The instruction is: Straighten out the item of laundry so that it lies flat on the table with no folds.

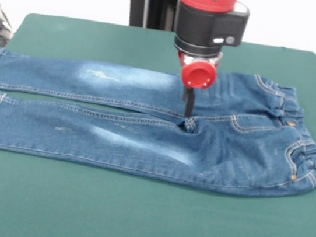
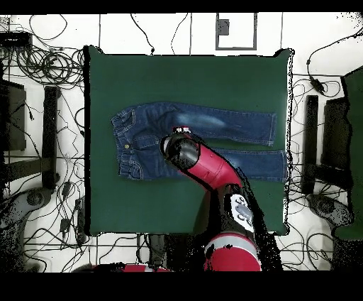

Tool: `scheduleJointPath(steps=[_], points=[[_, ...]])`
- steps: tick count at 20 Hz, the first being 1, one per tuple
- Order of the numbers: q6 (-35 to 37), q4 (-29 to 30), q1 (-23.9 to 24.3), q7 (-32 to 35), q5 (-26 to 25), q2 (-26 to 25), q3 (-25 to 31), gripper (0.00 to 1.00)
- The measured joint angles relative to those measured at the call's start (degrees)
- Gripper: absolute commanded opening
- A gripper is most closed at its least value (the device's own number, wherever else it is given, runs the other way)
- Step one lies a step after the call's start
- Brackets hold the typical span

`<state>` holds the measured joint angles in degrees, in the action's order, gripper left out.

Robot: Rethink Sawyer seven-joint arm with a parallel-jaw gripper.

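Hand [image 1: 188, 106] first: it hangs from the red and black arm [image 1: 210, 20] over the middle of the desk [image 1: 133, 209], its dark tip pointing straight down at the crotch of the jeans [image 1: 143, 140]. From the front the fingers read as one thin dark bar under a round red disc [image 1: 199, 73], so I cannot tell whether they are spread or pressed together, nor whether the tip touches the denim or stops just above it. In the overhead view the arm's wrist covers the hand [image 2: 177, 138] entirely.

All around the hand stretches the dark green desk, only a little wider than the garment is long. The jeans lie directly beneath the hand and spread out to both sides of it, stretched across the desk. In the front view the two legs run away from the hand toward the picture's left, side by side and nearly parallel, with a narrow strip of green showing between them near the cuffs; each leg carries a pale faded patch. On the hand's other side, toward the picture's right, sits the gathered elastic waistband [image 1: 311, 158], puckered and slightly bunched. Orange stitching traces the pockets and seams there, and a small copper rivet [image 1: 291, 122] shows close to the waistband.
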<state>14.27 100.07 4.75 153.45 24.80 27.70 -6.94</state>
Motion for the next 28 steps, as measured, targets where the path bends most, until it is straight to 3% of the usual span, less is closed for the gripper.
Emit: scheduleJointPath(steps=[13, 22, 28], points=[[0.0, 0.2, -2.09, 0.0, 4.72, -0.62, 0.03, 1.0], [-0.18, 0.65, -0.66, 0.0, 5.33, -0.55, 0.95, 1.0], [-1.02, 3.4, 3.01, 0.0, 5.34, 0.82, 4.19, 1.0]])
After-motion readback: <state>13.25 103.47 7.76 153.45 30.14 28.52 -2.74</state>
